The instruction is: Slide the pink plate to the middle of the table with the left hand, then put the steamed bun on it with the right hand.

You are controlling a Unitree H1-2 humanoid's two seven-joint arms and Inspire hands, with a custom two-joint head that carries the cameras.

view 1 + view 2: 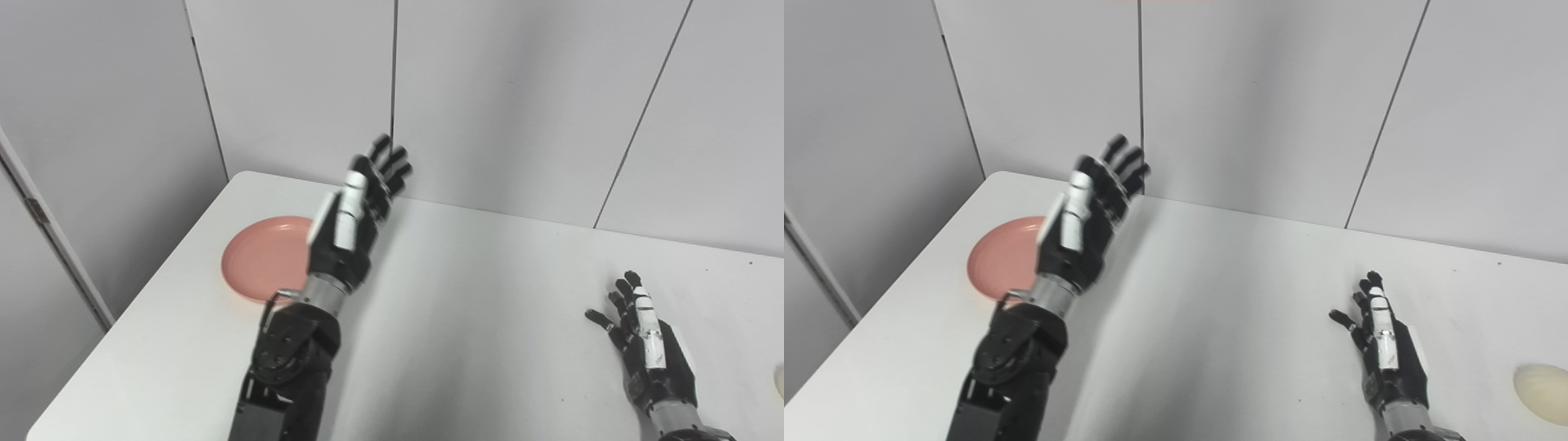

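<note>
- Pale grey wall panels (502,92) behind, with dark vertical seams; white table (465,318) below, rounded corner at far left.
- Pink plate (263,260) flat on the table near its left edge, well away from the middle; right part hidden behind the left wrist.
- Left hand (352,214) raised above the table, fingers (392,160) stretched out and apart, pointing up and toward the back wall; empty, slightly blurred.
- Plate just left of and below that hand in both views; whether hand and plate touch, cannot tell for sure, though the hand appears lifted clear of it.
- Left forearm up from the bottom edge, crossing in front of the plate's near right rim.
- Right hand (1387,352) low at the right side of the table, back upward, fingers spread and holding nothing; resting on or just above the surface, cannot tell which.
- Steamed bun (1543,391) pale cream, on the table at the far right edge, cut off by the frame; right of the right hand, apart from it, bare table between.
- Bun and plate at opposite sides of the table, well apart; middle of the table between the 2 hands.
</note>
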